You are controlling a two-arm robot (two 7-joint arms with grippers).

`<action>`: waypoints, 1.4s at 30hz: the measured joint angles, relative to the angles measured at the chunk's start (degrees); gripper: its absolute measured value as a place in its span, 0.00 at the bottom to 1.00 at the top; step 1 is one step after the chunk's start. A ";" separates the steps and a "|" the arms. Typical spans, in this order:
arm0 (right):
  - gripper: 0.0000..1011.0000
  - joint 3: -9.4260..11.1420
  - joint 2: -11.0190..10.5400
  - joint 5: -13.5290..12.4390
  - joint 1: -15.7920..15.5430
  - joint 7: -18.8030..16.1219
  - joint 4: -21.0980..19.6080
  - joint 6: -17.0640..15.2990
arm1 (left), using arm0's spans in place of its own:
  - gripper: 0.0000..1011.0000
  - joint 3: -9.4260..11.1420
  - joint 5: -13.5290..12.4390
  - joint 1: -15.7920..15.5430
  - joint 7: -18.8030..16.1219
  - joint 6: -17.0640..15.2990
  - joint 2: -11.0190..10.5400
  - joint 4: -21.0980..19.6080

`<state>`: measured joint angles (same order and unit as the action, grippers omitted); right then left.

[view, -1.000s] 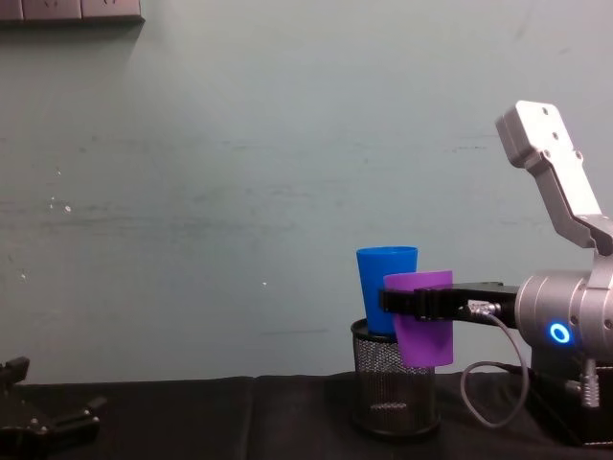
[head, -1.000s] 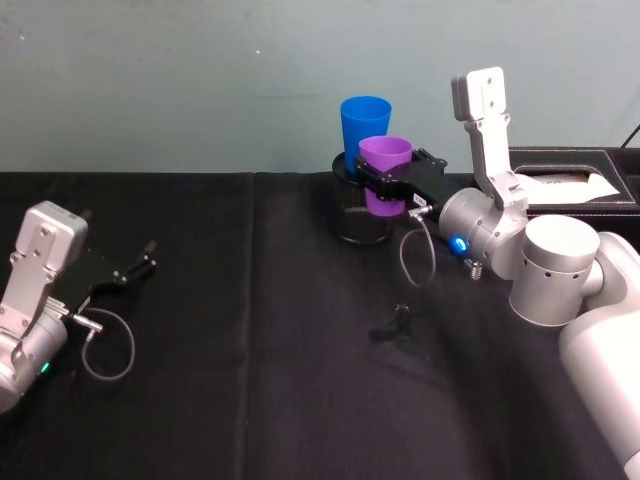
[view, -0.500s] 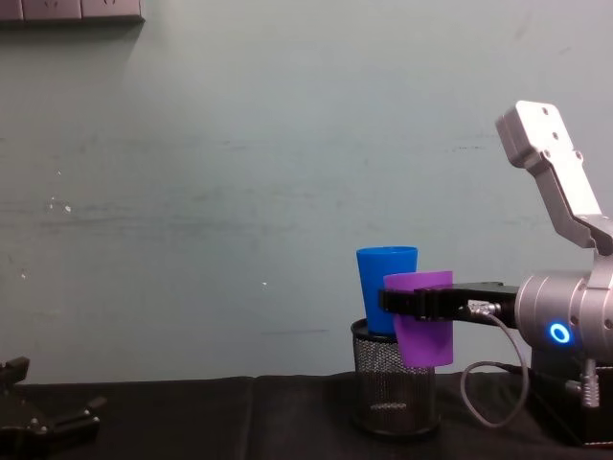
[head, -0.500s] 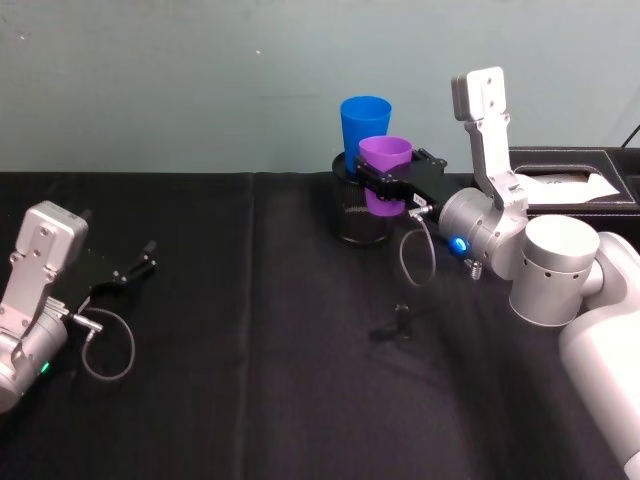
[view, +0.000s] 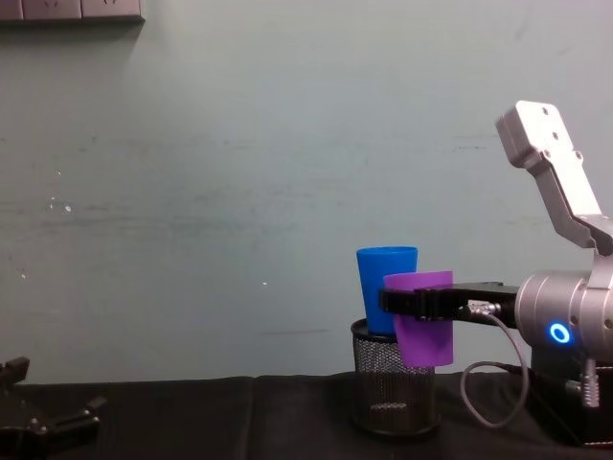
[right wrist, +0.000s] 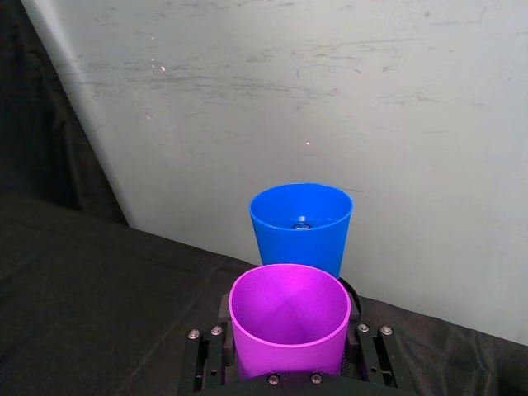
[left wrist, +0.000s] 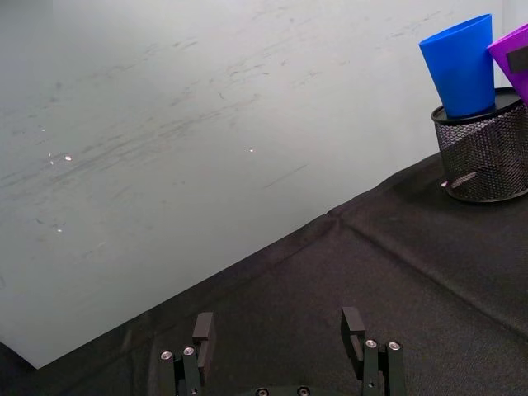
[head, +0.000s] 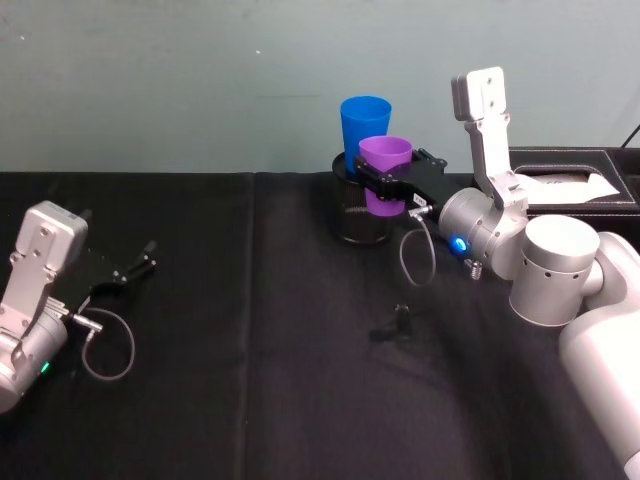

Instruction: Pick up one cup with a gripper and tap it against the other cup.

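Right gripper (head: 383, 183) grips the smooth, tapered purple tumbler (head: 386, 153) upright at upper centre of the head view, just beside the bright blue tumbler (head: 364, 121) standing on the black wire-mesh pot (head: 357, 226), while the left gripper (head: 147, 257) rests wide open at lower left.

Two cups (head: 365, 122) (head: 386, 154), two claws (head: 147, 256) (head: 388, 183), one mesh pot (head: 358, 226).
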<state>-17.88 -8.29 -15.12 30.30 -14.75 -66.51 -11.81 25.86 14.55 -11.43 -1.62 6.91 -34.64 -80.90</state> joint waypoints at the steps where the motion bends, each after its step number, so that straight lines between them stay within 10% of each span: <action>1: 0.72 0.00 0.00 0.00 0.00 0.00 0.00 0.00 | 0.99 0.00 0.00 0.00 0.00 0.00 0.00 0.00; 42: 0.72 0.00 0.00 0.00 0.00 0.00 0.00 0.00 | 0.99 0.00 0.00 0.00 0.00 0.00 0.00 0.00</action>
<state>-17.88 -8.29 -15.12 30.30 -14.75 -66.51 -11.81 25.86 14.55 -11.43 -1.62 6.91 -34.64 -80.90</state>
